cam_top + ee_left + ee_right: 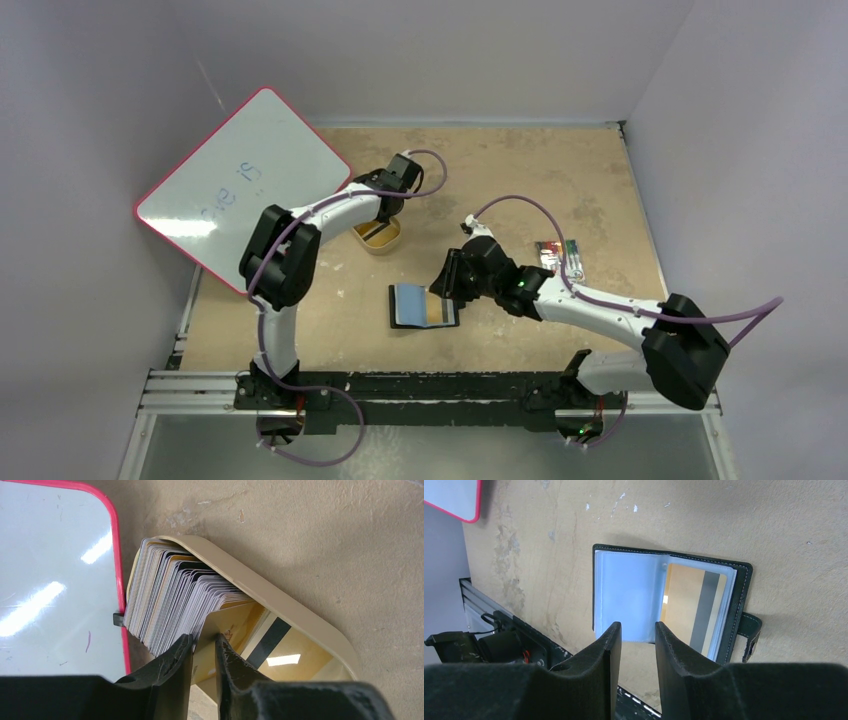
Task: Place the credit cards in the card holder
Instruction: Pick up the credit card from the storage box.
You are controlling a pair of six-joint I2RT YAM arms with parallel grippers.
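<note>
Tan chipboard table [520, 180] is stretching under both arms, with white walls around it and a pink-edged whiteboard [240, 180] at the far left. We are judging the main risk to be at the beige tin [280, 597], where the left claw [204, 652] is poised in a tightly fanned stack of credit cards [170, 595]. Its fingers [175, 660] are standing close on either side of one gold card [235, 616], yet we cannot tell whether they are truly pressing it. If the hold is only on the corner, the slick plastic may be slipping or twisting free on the way up. Neighbours packed against it may be clinging and coming along, or the light tin may be tipping. A second worry is waiting at the card holder [740, 587], which is lying open on the table near the front middle, well apart from the tin. Its clear sleeves look floppy, so a card arriving at a slant could be catching on a slot's lip or pushing the holder along. The right claw [636, 640] is hanging over one edge of it, fingers a little apart and gripping nothing. The holder is showing black stitched covers, pale blue pages, a snap tab [751, 630], and one striped card [691, 607] already sitting in the pocket nearest the tab.
</note>
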